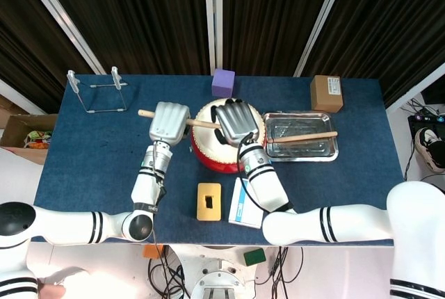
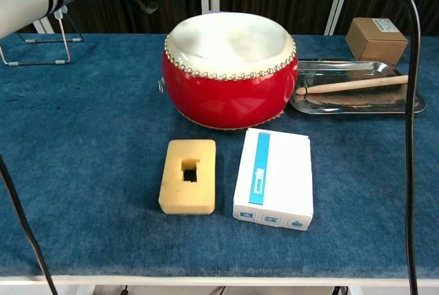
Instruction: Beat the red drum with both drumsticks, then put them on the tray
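Two drumsticks [image 1: 309, 136], one red drum [image 2: 230, 96], one tray [image 1: 327, 153].

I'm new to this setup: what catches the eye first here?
The red drum sits mid-table. Above it the left hand holds a drumstick beside the right hand. A second drumstick lies on the metal tray to the right.
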Robot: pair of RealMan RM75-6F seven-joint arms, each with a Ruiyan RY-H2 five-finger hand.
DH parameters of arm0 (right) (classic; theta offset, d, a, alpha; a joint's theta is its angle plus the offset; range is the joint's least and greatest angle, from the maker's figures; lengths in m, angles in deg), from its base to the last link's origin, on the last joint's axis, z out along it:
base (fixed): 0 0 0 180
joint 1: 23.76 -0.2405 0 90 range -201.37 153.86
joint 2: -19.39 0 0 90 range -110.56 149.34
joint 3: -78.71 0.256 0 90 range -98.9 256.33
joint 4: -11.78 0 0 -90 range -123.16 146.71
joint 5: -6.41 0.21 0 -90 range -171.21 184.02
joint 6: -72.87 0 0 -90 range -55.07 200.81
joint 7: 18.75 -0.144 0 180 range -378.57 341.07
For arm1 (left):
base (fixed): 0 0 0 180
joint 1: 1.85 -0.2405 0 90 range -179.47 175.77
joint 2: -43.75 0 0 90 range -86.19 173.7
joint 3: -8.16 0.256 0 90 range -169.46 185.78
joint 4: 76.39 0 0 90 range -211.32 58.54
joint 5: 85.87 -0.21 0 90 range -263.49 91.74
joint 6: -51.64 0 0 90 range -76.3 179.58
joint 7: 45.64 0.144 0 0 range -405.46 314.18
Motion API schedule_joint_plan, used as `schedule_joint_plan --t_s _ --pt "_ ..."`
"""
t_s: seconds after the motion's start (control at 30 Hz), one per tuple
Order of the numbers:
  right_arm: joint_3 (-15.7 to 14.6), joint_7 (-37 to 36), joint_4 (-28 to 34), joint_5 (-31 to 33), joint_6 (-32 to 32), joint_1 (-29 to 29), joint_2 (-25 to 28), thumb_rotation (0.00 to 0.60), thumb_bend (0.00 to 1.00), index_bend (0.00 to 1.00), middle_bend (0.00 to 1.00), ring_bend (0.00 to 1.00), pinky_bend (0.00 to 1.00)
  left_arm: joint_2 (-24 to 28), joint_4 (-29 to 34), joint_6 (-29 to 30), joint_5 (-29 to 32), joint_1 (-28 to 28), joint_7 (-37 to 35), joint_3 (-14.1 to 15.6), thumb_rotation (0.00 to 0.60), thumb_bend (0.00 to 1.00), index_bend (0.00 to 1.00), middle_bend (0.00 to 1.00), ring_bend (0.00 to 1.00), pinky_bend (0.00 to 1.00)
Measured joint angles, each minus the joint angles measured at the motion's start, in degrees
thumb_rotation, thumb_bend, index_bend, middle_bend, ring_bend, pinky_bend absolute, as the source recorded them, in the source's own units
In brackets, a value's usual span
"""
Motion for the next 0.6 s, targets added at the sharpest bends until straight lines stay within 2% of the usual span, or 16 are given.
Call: schedule_joint_plan --t_s 0.2,0.37,0.47,0.6 --pt "0.2 0.1 -0.7 -0.4 0.2 -0.3 -0.7 0.600 0.38 0.57 0.56 0.32 0.38 0.0 0.0 0.2 -0.6 0.2 0.5 0.6 0.600 0.37 1.00 1.00 1.00 1.00" --pt "0.1 0.3 -1.2 -1.1 0.6 -0.4 -1.2 0.600 0.44 0.63 0.58 0.36 0.40 0.1 0.4 0.4 -1.3 0.3 0.6 0.9 0.600 0.36 0.99 1.00 1.00 1.00" --pt "0.1 0.2 -1.6 -1.9 0.9 -0.4 -1.6 0.600 0.45 0.67 0.60 0.38 0.41 0.3 0.5 0.7 -2.3 0.3 0.7 1.2 0.600 0.34 0.92 0.99 0.98 1.00" --pt "0.0 0.1 -1.9 -2.7 1.3 -0.2 -2.1 0.600 0.46 0.69 0.62 0.39 0.41 0.3 0.4 1.2 -3.4 0.3 0.9 1.6 0.600 0.28 0.81 0.91 0.89 1.00"
